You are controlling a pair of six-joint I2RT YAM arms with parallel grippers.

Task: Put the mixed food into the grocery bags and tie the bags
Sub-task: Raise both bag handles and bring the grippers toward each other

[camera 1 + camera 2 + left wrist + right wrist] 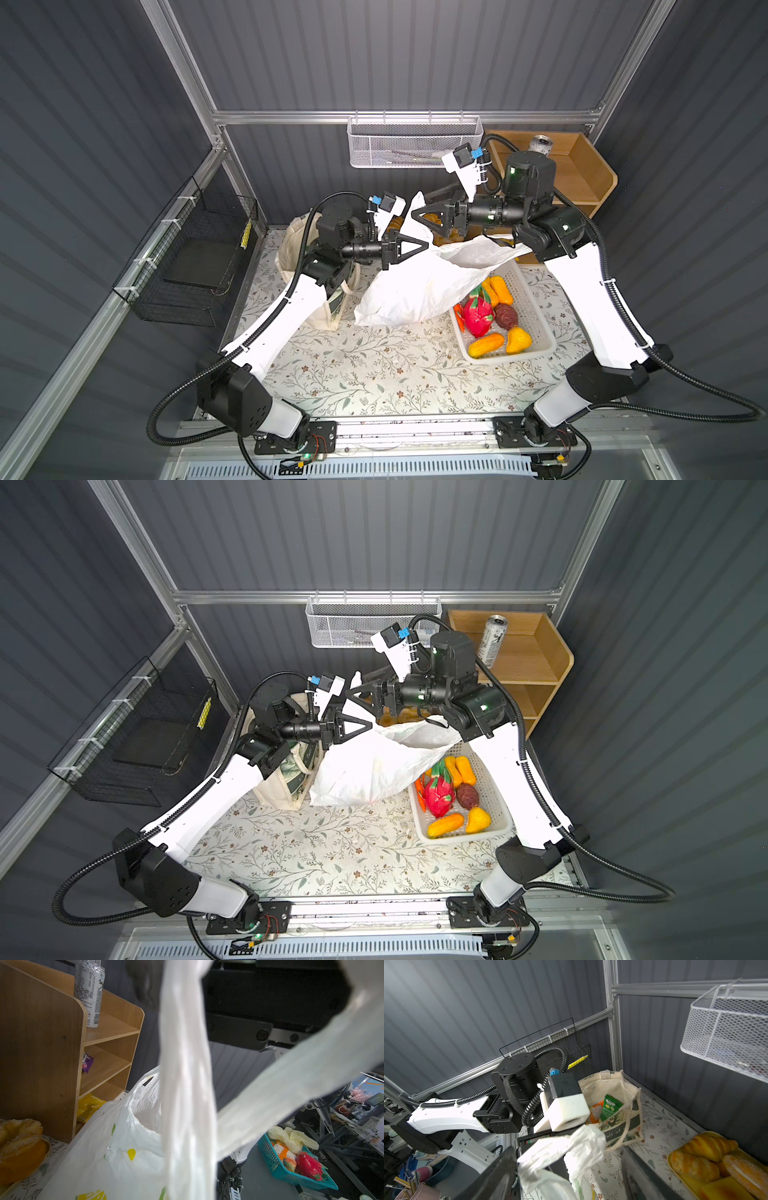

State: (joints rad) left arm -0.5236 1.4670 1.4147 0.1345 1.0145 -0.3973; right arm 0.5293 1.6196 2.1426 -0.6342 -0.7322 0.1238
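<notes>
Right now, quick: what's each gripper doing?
Left gripper: closed on a handle of the bag.
Right gripper: open, bag plastic between its jaws.

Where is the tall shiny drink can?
In both top views the drink can stands upright on the top shelf of the wooden shelf unit, at the back right corner, right of the white wire basket.

A white perforated plastic basket (530, 307) sits at the right of the floral-print tablecloth (374, 374), holding a pink dragon fruit (478, 313) among yellow and orange toy produce. Behind it stands a stepped wooden shelf unit (582, 174). A white mesh wire basket (411, 145) hangs on the back rail and a black wire basket (195, 257) on the left wall.
</notes>
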